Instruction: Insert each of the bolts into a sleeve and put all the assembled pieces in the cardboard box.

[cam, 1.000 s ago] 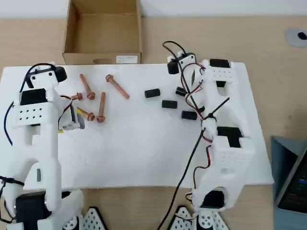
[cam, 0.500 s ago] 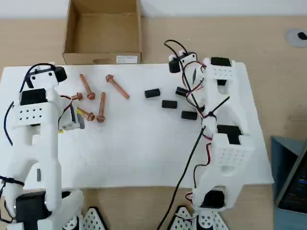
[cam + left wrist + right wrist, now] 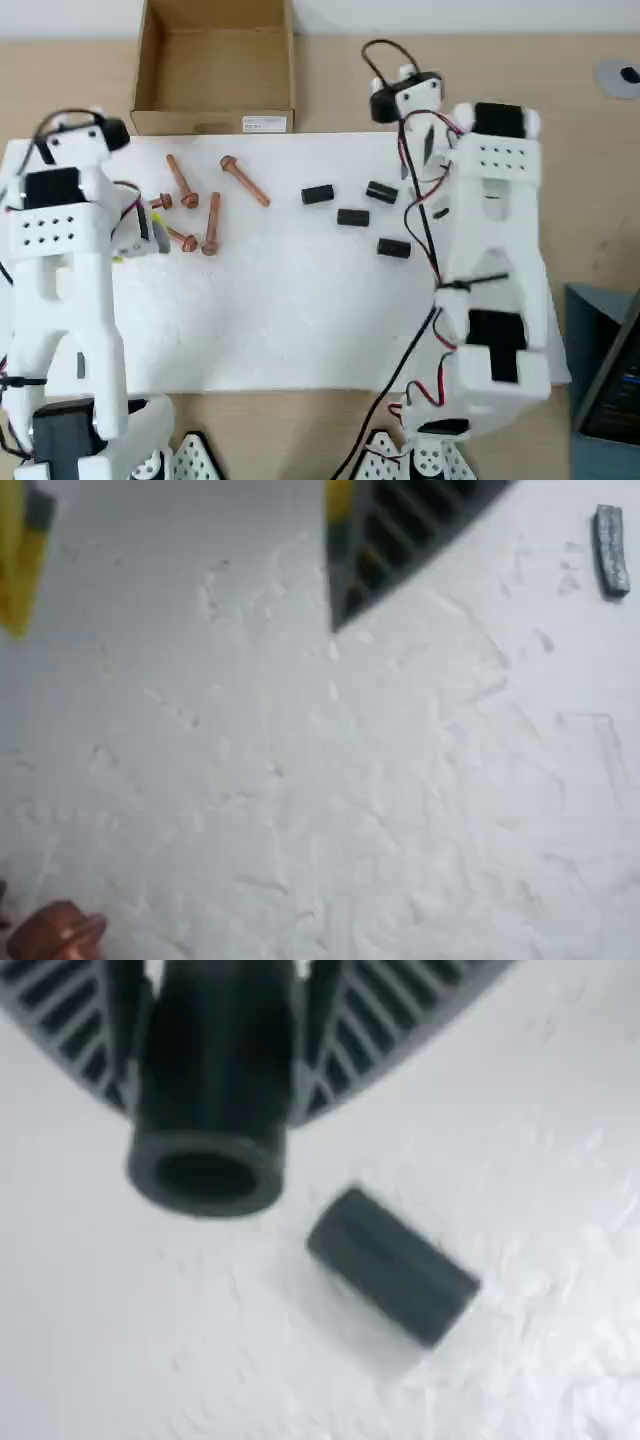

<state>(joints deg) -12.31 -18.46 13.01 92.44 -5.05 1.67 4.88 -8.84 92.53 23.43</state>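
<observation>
Several copper bolts (image 3: 211,224) lie in a loose group on the left of the white foam board (image 3: 280,310). Black sleeves (image 3: 352,217) lie scattered right of centre. The cardboard box (image 3: 215,65) stands open beyond the board's far edge. My right gripper (image 3: 213,1065) is shut on a black sleeve (image 3: 208,1130), held above the foam with its open end showing; another sleeve (image 3: 392,1266) lies just beneath. My left gripper (image 3: 180,550) is open over bare foam beside the bolts, and its yellow-tipped fingers (image 3: 20,560) hold nothing. One bolt head (image 3: 55,935) lies close by.
The right arm (image 3: 495,200) covers the board's right side, with its cables hanging beside the sleeves. The left arm (image 3: 60,230) stands over the left edge. A grey object (image 3: 605,370) sits off the board at the right. The foam's middle and front are bare.
The right arm has swung right and toward the far edge, uncovering the sleeves it stood over. The left arm has shifted left, away from the bolts.
</observation>
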